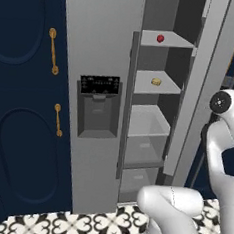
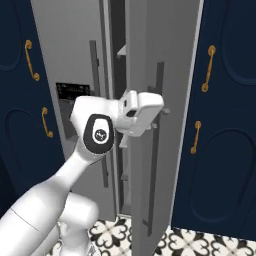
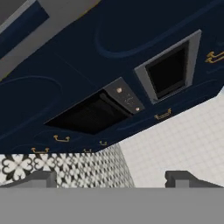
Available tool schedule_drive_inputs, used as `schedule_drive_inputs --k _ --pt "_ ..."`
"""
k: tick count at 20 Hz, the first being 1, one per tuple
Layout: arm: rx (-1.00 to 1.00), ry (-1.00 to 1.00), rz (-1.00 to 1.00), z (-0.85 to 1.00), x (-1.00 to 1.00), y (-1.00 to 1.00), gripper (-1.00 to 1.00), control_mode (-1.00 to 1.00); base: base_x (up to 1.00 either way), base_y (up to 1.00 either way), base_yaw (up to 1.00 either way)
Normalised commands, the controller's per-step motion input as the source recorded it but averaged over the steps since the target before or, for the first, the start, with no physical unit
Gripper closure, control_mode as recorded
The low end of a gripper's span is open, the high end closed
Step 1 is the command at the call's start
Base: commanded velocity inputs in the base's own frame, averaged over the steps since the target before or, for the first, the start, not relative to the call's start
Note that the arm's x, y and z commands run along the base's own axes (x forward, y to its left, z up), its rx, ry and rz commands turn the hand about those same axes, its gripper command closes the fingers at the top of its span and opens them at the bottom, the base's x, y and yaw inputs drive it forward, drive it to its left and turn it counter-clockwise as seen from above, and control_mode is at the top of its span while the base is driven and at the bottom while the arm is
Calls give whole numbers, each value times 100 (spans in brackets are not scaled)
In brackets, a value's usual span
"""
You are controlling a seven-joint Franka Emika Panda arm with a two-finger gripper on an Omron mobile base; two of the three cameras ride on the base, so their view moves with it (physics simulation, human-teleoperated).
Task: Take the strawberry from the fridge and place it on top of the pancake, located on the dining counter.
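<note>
The fridge [image 1: 100,47] stands with its right door [image 1: 209,72] swung open and its shelves showing. A tiny red strawberry [image 1: 160,38] rests on the top shelf [image 1: 171,41]. My white hand [image 2: 141,111] hovers beside the open door's long dark handle [image 2: 154,150], well away from the berry. In the hand view my gripper [image 3: 113,179] is open, its two dark tips far apart with nothing between them, and it faces navy cabinets rather than the shelves. The pancake and the dining counter are out of view.
A small yellow-tan item [image 1: 155,82] lies on the second shelf; the lower shelves look bare. Navy cabinets with gold handles [image 1: 53,50] flank the fridge on both sides [image 2: 220,125]. The dispenser recess [image 1: 97,110] sits in the shut left door. Patterned floor tiles [image 1: 79,226] lie below.
</note>
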Motion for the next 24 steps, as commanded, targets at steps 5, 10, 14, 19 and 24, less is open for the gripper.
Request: schedule_drive_inputs --k 5,10,14,19,24 --pt "0 0 0 28 -41 40 -100 -100 0 0 0" --pt "0 0 0 16 -10 79 -100 -100 0 0 0" --pt "1 0 0 0 2 97 -100 -100 0 0 0" --pt "9 -4 0 0 0 92 -100 -100 0 0 0" --pt "25 -7 5 -5 -9 77 -100 -100 0 0 0"
